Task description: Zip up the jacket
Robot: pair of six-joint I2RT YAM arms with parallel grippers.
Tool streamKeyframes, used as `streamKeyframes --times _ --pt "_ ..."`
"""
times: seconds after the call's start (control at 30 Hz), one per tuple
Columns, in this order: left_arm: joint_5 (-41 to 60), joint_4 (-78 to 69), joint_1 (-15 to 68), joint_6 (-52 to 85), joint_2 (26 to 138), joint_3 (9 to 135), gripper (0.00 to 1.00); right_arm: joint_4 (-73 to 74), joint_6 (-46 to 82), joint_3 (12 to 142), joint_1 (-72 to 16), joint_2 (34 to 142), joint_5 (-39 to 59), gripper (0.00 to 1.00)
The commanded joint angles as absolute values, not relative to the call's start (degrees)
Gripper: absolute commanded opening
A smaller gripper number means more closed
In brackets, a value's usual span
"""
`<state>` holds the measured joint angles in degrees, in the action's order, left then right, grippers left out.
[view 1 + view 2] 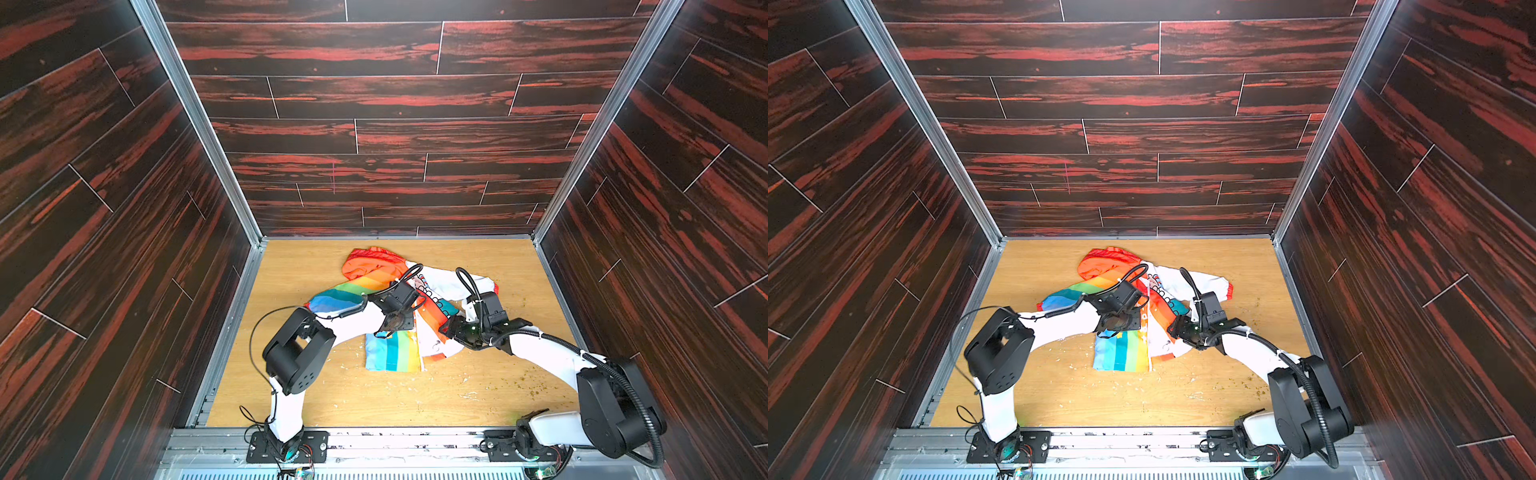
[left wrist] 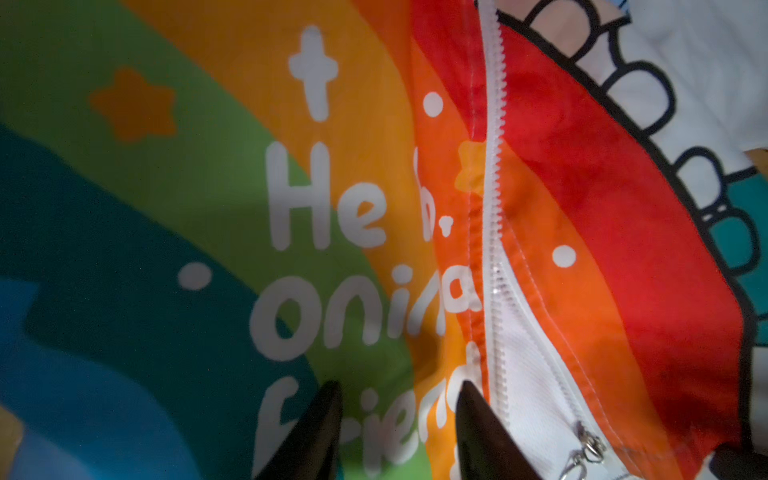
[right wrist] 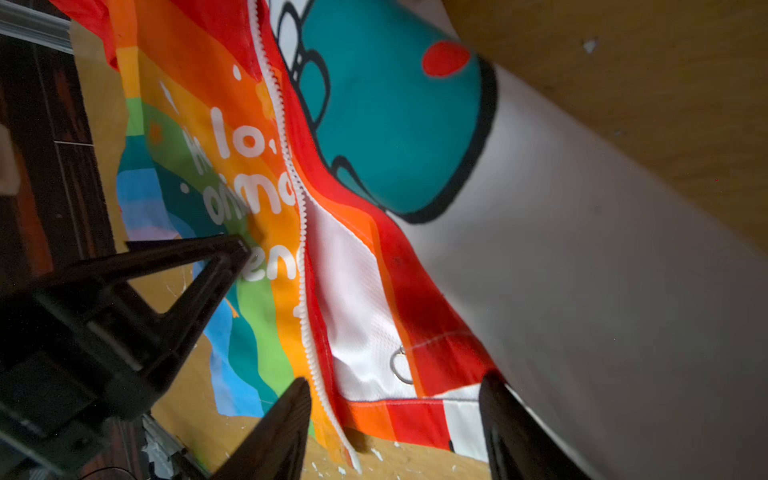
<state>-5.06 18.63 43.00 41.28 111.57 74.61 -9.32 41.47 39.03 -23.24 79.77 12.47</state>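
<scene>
The jacket (image 1: pixel 390 353) (image 1: pixel 1125 353) lies unzipped on the wooden table, orange-red hood (image 1: pixel 370 262) toward the back wall. My left gripper (image 1: pixel 391 327) (image 1: pixel 1118 322) (image 2: pixel 399 388) stands open over the rainbow half (image 2: pixel 166 187), its tips over the white lettering beside the white zipper teeth (image 2: pixel 494 166). My right gripper (image 1: pixel 446 328) (image 1: pixel 1173 328) (image 3: pixel 397 380) is open, straddling the bottom hem by the zipper teeth (image 3: pixel 303 232). The white half's edge is folded back, showing mesh lining and the metal pull ring (image 3: pixel 401 365) (image 2: pixel 590 449). Nothing is gripped.
The wooden table (image 1: pixel 332 395) carries white crumbs and dark specks (image 1: pixel 536 388) near the front right. Dark wood-patterned walls close in three sides. A metal rail (image 1: pixel 374 440) with both arm bases runs along the front edge.
</scene>
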Motion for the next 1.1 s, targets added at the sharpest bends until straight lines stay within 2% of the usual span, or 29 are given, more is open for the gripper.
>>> streamKeyframes --times 0.0,0.07,0.1,0.3,0.47,0.5,0.57,0.63,0.8,0.9,1.07 --pt "-6.41 21.88 42.62 40.1 113.02 76.88 0.28 -3.34 43.9 39.55 -23.4 81.29 14.54 0.66" --pt "-7.23 21.97 42.62 39.83 112.96 76.65 0.08 -1.92 44.27 40.27 -23.42 82.72 15.01 0.64" --pt "-7.65 21.97 42.54 39.81 112.69 76.43 0.01 -1.89 44.29 40.67 -23.46 83.32 14.76 0.62" --pt "-10.03 21.36 40.9 40.04 109.22 72.81 0.0 -4.67 44.63 41.74 -23.42 84.03 13.33 0.59" --pt "-9.85 20.98 39.09 40.07 106.71 69.61 0.0 -4.71 46.22 37.0 -23.64 78.23 13.71 0.64" --pt "-9.84 21.32 38.95 40.08 106.49 69.43 0.02 -4.61 46.53 36.14 -23.63 77.29 13.87 0.65" --pt "-9.54 21.8 38.82 40.03 105.38 68.65 0.24 -4.28 47.07 34.43 -23.77 76.0 14.62 0.65" --pt "-9.53 21.72 38.84 40.28 103.74 67.4 0.33 -3.03 47.58 33.11 -24.49 75.38 15.32 0.65" --pt "-9.87 21.52 38.79 41.8 97.49 63.23 0.36 -2.82 47.34 35.4 -30.82 77.11 12.96 0.55" --pt "-10.1 21.14 38.76 43.13 92.91 60.03 0.36 -4.13 46.67 39.41 -35.03 80.45 10.55 0.54" --pt "-11.77 21.04 38.72 46.2 82.83 53.09 0.38 -2.75 47.43 43.67 -36.77 87.45 10.67 0.54"
